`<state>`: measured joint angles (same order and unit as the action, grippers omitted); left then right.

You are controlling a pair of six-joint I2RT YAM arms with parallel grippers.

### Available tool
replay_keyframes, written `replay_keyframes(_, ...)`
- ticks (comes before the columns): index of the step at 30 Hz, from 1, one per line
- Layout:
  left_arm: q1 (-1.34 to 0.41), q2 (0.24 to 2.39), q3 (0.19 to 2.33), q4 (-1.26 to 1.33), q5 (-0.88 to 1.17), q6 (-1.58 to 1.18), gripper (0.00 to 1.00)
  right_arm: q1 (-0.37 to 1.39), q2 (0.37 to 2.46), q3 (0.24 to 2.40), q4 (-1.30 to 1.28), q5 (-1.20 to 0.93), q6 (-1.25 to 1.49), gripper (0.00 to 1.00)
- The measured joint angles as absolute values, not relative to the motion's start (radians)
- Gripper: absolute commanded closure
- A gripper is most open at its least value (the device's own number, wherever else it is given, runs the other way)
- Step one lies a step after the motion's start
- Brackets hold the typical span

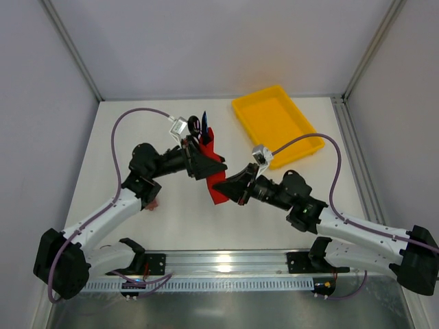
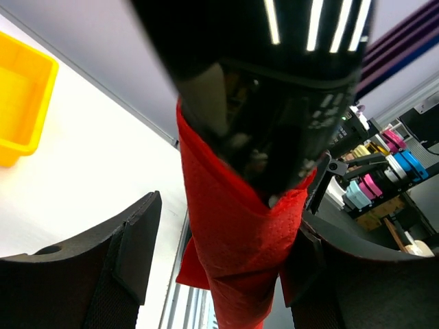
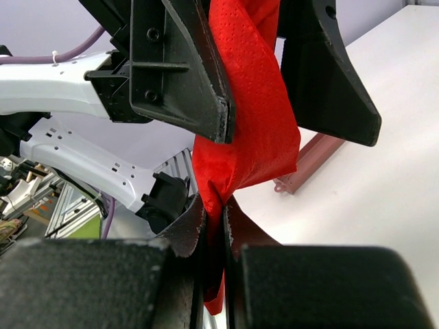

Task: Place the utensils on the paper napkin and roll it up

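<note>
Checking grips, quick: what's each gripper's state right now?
Left gripper: open, jaws either side of the paper napkin.
Right gripper: closed on the paper napkin.

Bright, even diffuse light, faint soft shadows, near foreground blurred in both wrist views

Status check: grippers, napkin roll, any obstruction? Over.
Left gripper open, jaws straddling paper napkin. Right gripper shut on its near end. Utensils poke out far end. Yellow tray aside, nothing blocking.
</note>
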<state>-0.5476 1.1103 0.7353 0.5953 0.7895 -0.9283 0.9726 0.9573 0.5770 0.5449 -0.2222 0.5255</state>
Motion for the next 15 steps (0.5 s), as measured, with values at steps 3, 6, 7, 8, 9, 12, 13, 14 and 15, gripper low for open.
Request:
replay_keyframes(3,-0.548,1.110,0.724,0.612,0.789,-0.934,0.39,0.968,0.960,0.578,0.545,-0.224,0.526,0.96)
replay_keyframes(6,-0.548,1.106,0.710,0.616,0.789,-0.934,0.46,0.958,0.960,0.578,0.545,-0.224,0.530,0.96)
replay_keyframes(7,-0.548,1.105,0.707,0.615,0.789,-0.934,0.48,0.955,0.960,0.578,0.545,-0.224,0.530,0.96)
replay_keyframes(8,-0.548,1.104,0.705,0.615,0.789,-0.933,0.50,0.950,0.960,0.578,0.545,-0.224,0.531,0.96)
replay_keyframes(9,-0.548,1.103,0.704,0.614,0.789,-0.932,0.52,0.947,0.960,0.578,0.544,-0.224,0.532,0.96)
replay_keyframes(12,-0.548,1.102,0.704,0.615,0.788,-0.931,0.58,0.941,0.960,0.578,0.543,-0.225,0.534,0.96)
replay_keyframes(13,-0.548,1.102,0.704,0.615,0.787,-0.932,0.59,0.940,0.960,0.578,0.543,-0.225,0.534,0.96)
replay_keyframes(14,-0.548,1.102,0.704,0.616,0.787,-0.931,0.61,0.939,0.960,0.578,0.541,-0.225,0.535,0.96)
replay_keyframes(15,-0.548,1.101,0.704,0.616,0.787,-0.931,0.65,0.938,0.960,0.578,0.540,-0.225,0.535,0.96)
